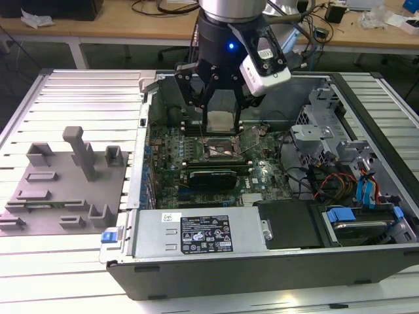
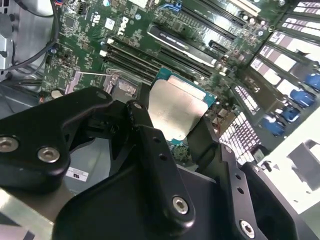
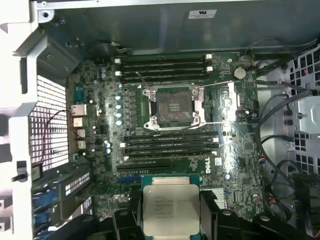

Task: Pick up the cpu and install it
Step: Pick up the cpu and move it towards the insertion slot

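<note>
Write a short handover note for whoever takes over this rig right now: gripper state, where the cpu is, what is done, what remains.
Gripper: shut on the cpu, gripped by its edges.
Cpu: in the air over the motherboard inside the open case, close to the socket but not touching it.
Done: cpu picked up.
Left: socket is empty; cpu not yet seated.

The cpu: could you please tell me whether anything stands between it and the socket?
Nothing visible does: the cpu hangs in the jaws above the motherboard, and the socket lies uncovered in the first wrist view.
</note>
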Controlling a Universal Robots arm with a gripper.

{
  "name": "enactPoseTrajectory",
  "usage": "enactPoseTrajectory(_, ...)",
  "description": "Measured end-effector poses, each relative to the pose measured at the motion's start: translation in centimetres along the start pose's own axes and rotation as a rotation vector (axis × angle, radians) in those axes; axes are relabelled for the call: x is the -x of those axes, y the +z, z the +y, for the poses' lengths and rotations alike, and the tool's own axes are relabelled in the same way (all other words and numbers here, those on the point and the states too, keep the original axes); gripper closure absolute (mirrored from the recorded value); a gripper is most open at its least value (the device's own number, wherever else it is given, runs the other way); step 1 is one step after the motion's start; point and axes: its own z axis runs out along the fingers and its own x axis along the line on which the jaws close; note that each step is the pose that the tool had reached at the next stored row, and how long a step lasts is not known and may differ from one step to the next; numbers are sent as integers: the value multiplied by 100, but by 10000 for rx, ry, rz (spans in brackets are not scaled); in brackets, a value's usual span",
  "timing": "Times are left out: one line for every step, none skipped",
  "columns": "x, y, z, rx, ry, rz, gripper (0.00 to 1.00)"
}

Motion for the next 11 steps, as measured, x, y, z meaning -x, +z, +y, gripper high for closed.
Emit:
enactPoseTrajectory(9,16,7,-2,0,5,45)
enactPoseTrajectory(24,42,19,-3,1,11,45)
enactPoseTrajectory(36,63,28,-2,1,15,45)
enactPoseTrajectory(57,95,41,-1,1,23,45)
enactPoseTrajectory(79,124,59,-3,1,31,45)
enactPoseTrajectory(91,138,70,-4,1,34,45)
enactPoseTrajectory(103,152,83,-3,2,36,45)
enactPoseTrajectory(120,174,104,-2,1,37,45)
enactPoseTrajectory(137,202,145,-1,2,38,45)
enactPoseTrajectory(140,211,162,1,3,38,45)
enactPoseTrajectory(143,222,180,6,3,38,45)
